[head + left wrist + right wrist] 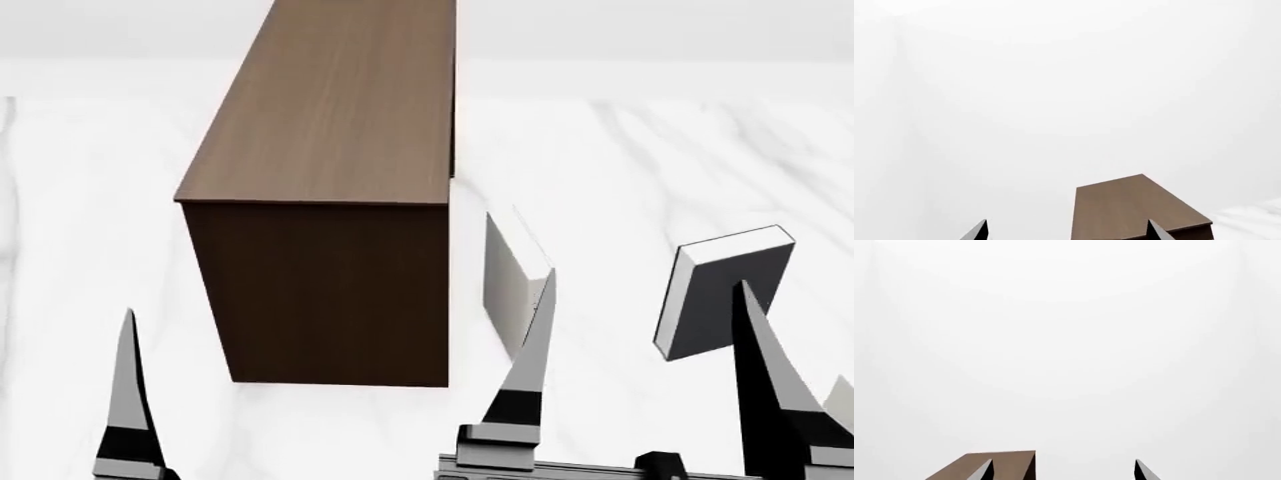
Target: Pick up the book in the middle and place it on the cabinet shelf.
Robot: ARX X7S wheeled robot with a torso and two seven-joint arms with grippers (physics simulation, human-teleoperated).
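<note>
The right hand [647, 300] is raised low in the head view with its two dark tapered fingers spread wide — nothing is between them. One finger [531, 350] stands in front of a whitish book [507, 275]; the other overlaps the lower edge of the book [721, 295], the dark grey hardback with white page edges. Whether either finger touches a book cannot be told. The left hand [1066, 231] is also spread wide and holds nothing; in the head view only one of its fingers shows, on the far side of the cabinet shelf [327, 130] from the books.

The cabinet shelf stands on the white marbled worktop [627, 150], its flat lighter-brown top bare and its front dark brown. The whitish book stands upright just beside the cabinet, apart from it. The dark book stands farther from the cabinet, beyond the whitish one, upright but leaning a little, well apart from the cabinet.

Both wrist views show mostly blank white — a corner of the cabinet top lies beyond the fingertips.
</note>
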